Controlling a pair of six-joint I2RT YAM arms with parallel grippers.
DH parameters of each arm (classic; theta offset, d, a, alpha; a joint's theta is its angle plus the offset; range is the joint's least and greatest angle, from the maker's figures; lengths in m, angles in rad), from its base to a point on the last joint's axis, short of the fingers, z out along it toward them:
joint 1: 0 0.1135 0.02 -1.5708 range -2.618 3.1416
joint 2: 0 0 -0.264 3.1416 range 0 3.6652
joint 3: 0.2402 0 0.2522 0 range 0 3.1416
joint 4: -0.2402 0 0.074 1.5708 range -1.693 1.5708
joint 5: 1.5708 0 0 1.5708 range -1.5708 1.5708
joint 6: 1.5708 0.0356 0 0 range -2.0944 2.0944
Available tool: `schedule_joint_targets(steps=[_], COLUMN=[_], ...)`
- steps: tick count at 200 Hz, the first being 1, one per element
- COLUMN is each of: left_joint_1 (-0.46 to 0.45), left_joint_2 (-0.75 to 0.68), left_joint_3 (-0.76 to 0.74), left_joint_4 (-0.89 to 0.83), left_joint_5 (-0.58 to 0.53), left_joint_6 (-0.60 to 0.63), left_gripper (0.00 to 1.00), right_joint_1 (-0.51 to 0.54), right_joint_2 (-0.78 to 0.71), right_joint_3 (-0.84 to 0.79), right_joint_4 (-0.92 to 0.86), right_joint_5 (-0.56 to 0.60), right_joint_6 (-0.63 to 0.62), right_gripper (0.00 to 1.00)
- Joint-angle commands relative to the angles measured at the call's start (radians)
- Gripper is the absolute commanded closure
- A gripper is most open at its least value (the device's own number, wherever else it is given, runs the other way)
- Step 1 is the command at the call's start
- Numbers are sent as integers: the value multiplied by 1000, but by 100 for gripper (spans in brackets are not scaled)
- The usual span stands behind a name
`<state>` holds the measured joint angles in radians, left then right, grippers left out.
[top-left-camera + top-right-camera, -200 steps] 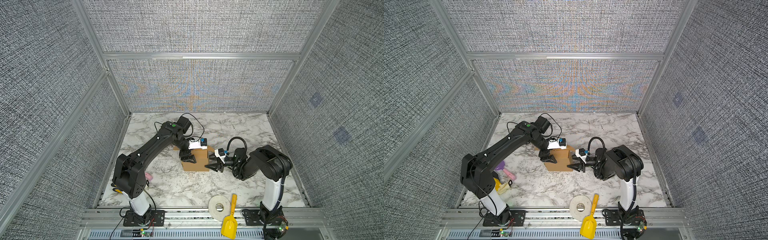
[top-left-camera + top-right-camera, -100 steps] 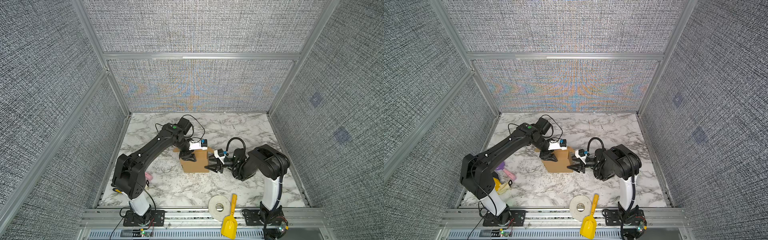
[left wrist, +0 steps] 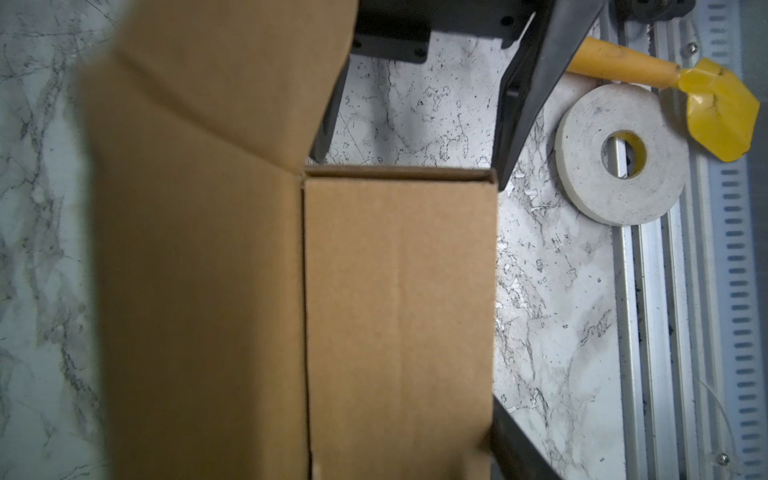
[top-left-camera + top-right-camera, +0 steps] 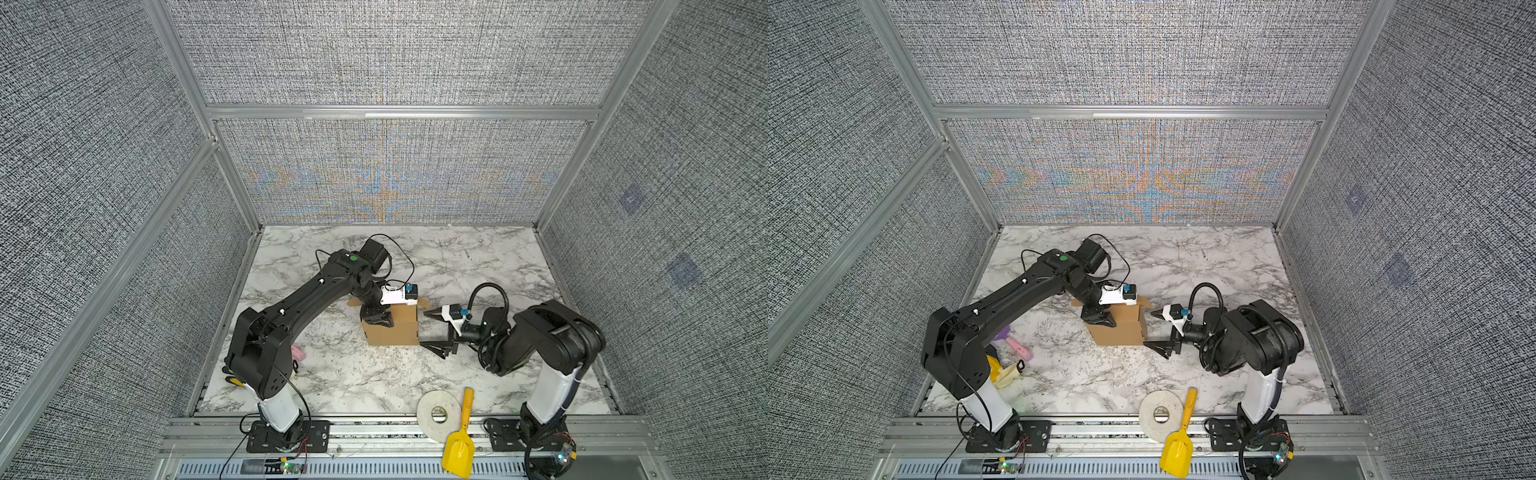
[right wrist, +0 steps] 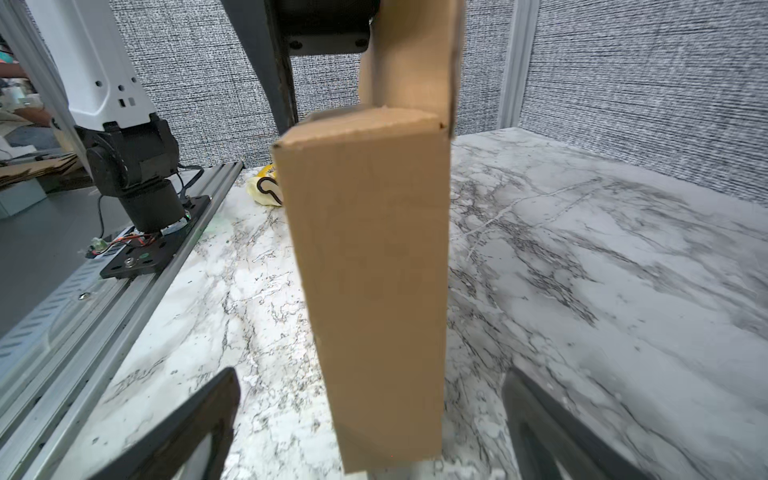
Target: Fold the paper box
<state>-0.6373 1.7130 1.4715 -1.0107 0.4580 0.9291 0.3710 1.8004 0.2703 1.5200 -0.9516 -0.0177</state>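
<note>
The paper box (image 4: 395, 330) (image 4: 1121, 330) is brown cardboard, folded into a block on the marble table, with a flap sticking up at its far right corner. My left gripper (image 4: 376, 321) (image 4: 1098, 321) comes down on the box's left end and is shut on it. In the left wrist view the box (image 3: 399, 291) fills the left and middle of the frame; one finger (image 3: 515, 449) presses its side and the other is hidden. My right gripper (image 4: 428, 329) (image 4: 1152, 329) stands wide open at the right end. Its fingers (image 5: 187, 428) flank the box (image 5: 374, 270) without touching.
A white tape roll (image 4: 439, 415) (image 3: 621, 156) and a yellow scoop (image 4: 459, 449) lie at the front edge by the right arm's base. A pink toy (image 4: 1019, 349) and a yellow object (image 4: 1005, 372) sit near the left arm's base. Aluminium rails line the front.
My right gripper has opened wide around the box's right end. The left gripper narrowed onto the box a second ago and has held since. The box stays in place.
</note>
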Motion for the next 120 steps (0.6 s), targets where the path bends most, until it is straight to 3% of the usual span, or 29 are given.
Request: schedule_joint_targets(steps=[1,31,46,56,69,82,100,120], left_joint_1=[-9,-19,-21,-21,-21,-21,-21,-22], left_joint_2=[0,-7,-12,-13,-15,-19,-21,-17], left_joint_3=[18,46,56,59,61,61,61,46], left_joint_4=[3,-5,-12,-15,-17,-17,-16,-12], left_joint_5=[-10,-2,9,9,9,10,5,0], left_joint_6=[-9,-27,-27,-27,-26,-25,-24,-21], left_gripper=[39,31,27,25,24,23,23,26], right_joint_1=[-26,-125,-213,-260,-282,-282,-281,-282], right_joint_2=[-98,-278,-347,-382,-433,-542,-706,-818], right_joint_3=[-62,-99,-39,41,108,106,172,248], right_joint_4=[30,-33,-183,-347,-543,-635,-985,-1187], right_joint_5=[68,106,33,-47,-56,33,209,317], right_joint_6=[88,412,602,664,647,561,386,322], right_gripper=[1,1,1,1,1,1,1,1])
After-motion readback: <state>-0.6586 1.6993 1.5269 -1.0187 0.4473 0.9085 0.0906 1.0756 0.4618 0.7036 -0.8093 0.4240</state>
